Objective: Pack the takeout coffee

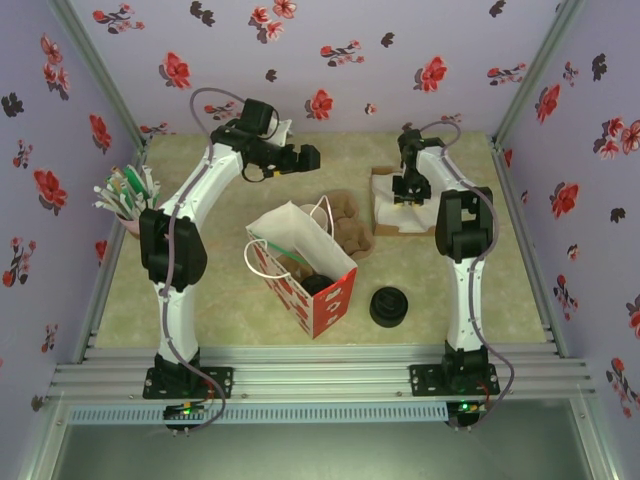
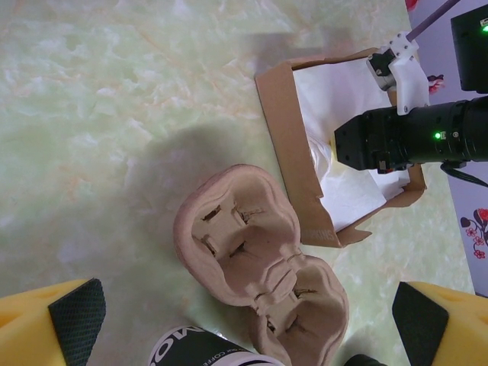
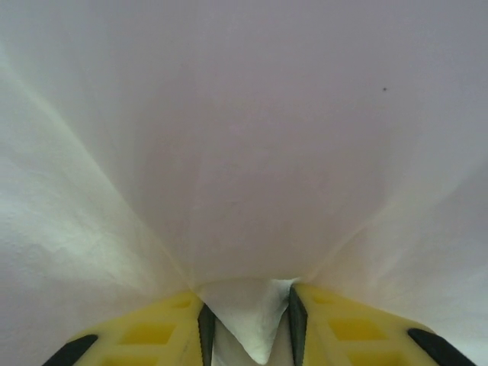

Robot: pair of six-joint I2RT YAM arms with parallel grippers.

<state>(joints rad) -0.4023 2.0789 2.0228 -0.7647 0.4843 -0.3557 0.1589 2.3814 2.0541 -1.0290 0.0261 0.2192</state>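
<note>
Part of a paper cup (image 2: 194,349) with a dark lettered band shows at the bottom edge of the left wrist view, beside a brown pulp cup carrier (image 2: 255,259); its lid is out of frame. Inside the red-and-white paper bag (image 1: 322,300) sits a round black shape (image 1: 318,284); I cannot tell whether it is the coffee's lid. My left gripper (image 1: 310,156) hangs high over the back of the table, and in its wrist view the left gripper (image 2: 248,309) is wide open and holds nothing. My right gripper (image 1: 404,193) is down in the cardboard box (image 1: 385,228), where the right gripper (image 3: 248,293) is closing on a white napkin (image 3: 244,152).
A stack of black lids (image 1: 389,306) stands on the table right of the bag. The pulp carrier (image 1: 347,222) lies between the bag and the box. A holder of straws and cutlery (image 1: 125,195) stands at the left wall. Free table lies in front of the bag.
</note>
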